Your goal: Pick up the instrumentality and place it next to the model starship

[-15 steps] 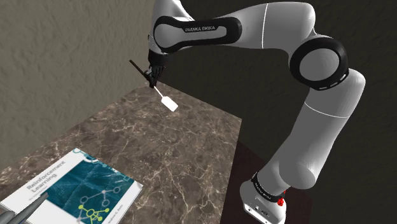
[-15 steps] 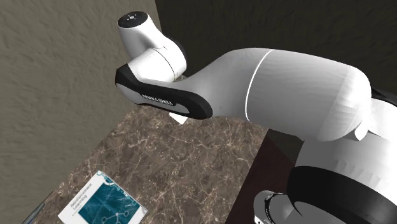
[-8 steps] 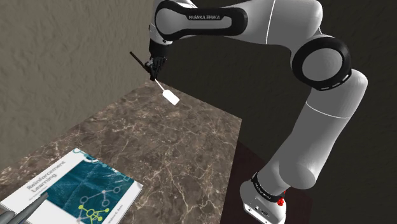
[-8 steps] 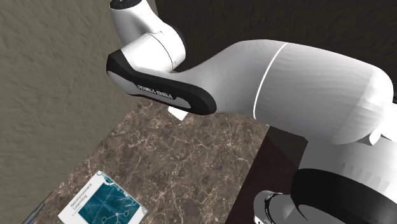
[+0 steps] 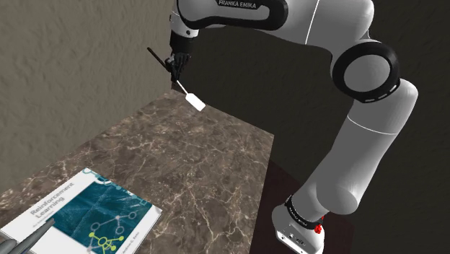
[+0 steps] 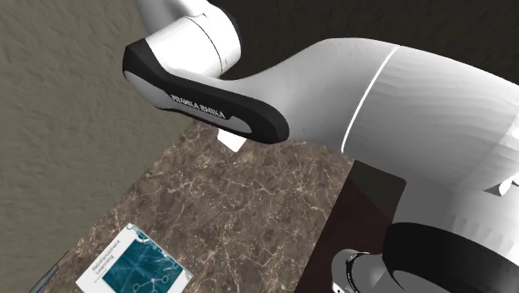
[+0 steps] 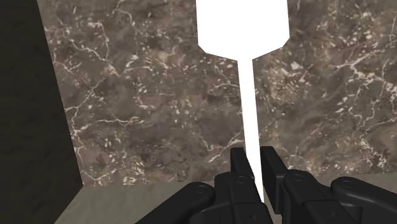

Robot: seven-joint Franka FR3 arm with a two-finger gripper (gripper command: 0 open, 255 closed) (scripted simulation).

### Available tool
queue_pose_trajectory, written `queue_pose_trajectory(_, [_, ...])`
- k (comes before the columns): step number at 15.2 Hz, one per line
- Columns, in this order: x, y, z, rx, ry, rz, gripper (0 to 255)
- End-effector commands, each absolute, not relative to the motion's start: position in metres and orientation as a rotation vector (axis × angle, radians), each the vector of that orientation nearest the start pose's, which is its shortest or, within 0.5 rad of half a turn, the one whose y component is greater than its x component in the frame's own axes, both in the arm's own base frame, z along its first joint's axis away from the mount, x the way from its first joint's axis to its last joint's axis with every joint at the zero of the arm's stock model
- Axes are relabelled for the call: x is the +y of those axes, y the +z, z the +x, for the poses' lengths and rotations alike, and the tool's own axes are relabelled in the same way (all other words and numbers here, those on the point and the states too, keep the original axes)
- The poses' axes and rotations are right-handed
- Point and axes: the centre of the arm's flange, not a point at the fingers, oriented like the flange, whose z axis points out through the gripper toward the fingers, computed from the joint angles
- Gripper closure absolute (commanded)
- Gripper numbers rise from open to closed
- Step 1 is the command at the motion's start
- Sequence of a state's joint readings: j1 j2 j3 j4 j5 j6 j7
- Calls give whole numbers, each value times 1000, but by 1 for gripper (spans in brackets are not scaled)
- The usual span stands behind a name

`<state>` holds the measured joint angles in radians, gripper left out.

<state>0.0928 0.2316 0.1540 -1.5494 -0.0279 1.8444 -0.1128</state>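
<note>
My gripper [image 5: 176, 67] is shut on a slim utensil with a black handle [image 5: 156, 56] and a flat white blade [image 5: 194, 101], held high above the far end of the brown marble table [image 5: 216, 166]. In the wrist view the white blade [image 7: 242, 25] and its thin stem run out from between my fingers [image 7: 238, 163], which clasp the stem over the marble. In the second exterior view a bit of the white blade [image 6: 232, 142] peeks out under the arm. A grey pointed object [image 5: 29, 237], perhaps the model starship, lies at the shoulder view's lower left.
A teal and white book [image 5: 90, 215] lies near the table's near end, also seen as the book [image 6: 133, 270] in the second exterior view. A rough grey wall [image 5: 72, 65] borders the table's far side. The stand [image 5: 296, 231] is at the lower right.
The gripper has risen with the utensil clasped in it, lifting the white blade farther above the table. The book and grey object have not moved.
</note>
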Motion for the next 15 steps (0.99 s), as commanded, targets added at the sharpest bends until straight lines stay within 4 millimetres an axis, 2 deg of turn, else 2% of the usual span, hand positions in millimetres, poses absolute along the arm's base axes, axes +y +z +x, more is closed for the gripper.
queue_pose_trajectory(1, [155,527,613,-562,-102,-3077,255])
queue_pose_trajectory(15, [286,527,482,-562,-102,-3077,255])
